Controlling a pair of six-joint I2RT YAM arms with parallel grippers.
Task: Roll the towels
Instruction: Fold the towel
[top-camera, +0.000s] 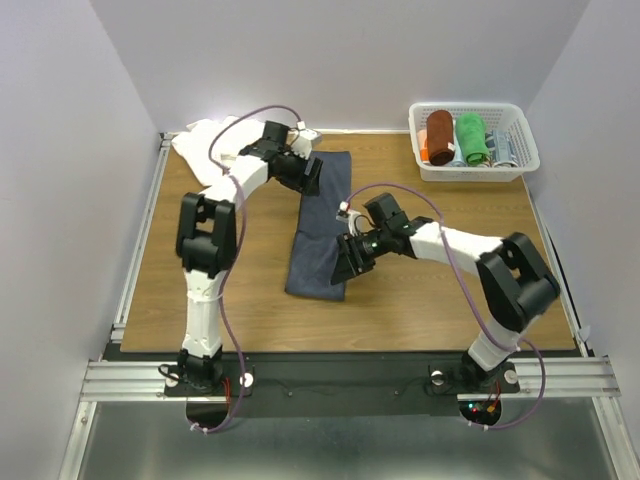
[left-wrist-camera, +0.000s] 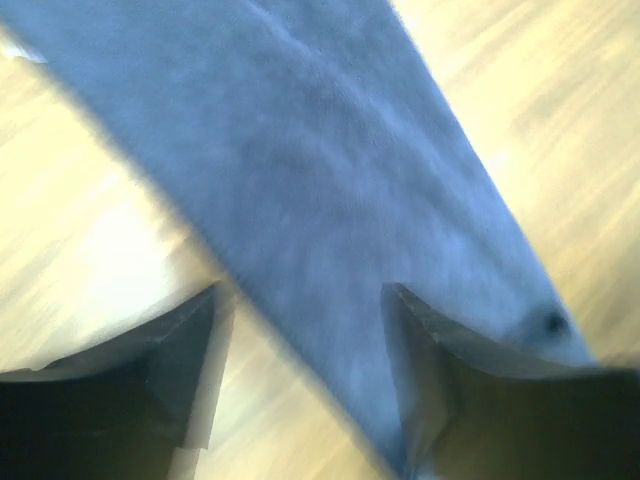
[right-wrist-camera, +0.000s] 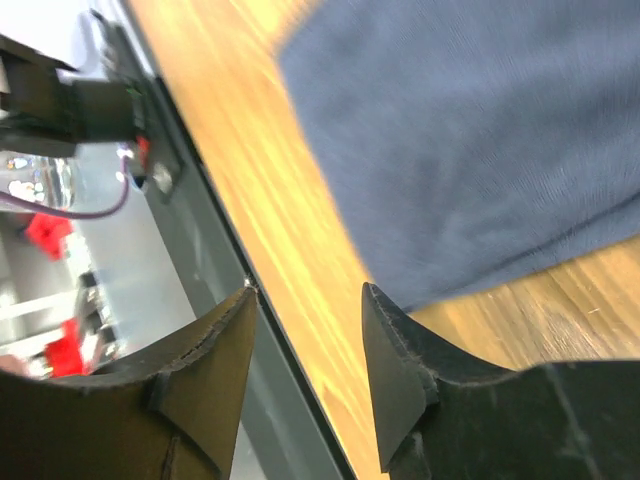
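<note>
The dark slate blue-grey towel (top-camera: 312, 245) lies flat on the wooden table as a long folded strip, running from the back centre toward me. My left gripper (top-camera: 312, 176) hovers over its far end. In the left wrist view the jaws (left-wrist-camera: 302, 290) are open, with the towel (left-wrist-camera: 320, 150) spread beneath them and nothing pinched. My right gripper (top-camera: 346, 272) sits at the strip's near right edge. It (right-wrist-camera: 309, 289) is open too, and the towel's corner (right-wrist-camera: 480, 130) lies just beyond its right finger. The white towel (top-camera: 198, 145) is bunched at the back left corner.
A white basket (top-camera: 520, 165) stands at the back right and holds a rust-brown roll (top-camera: 439, 136), a bright green roll (top-camera: 471, 138) and other rolled cloths. The table's near edge and a grey metal rail (right-wrist-camera: 200, 260) show in the right wrist view.
</note>
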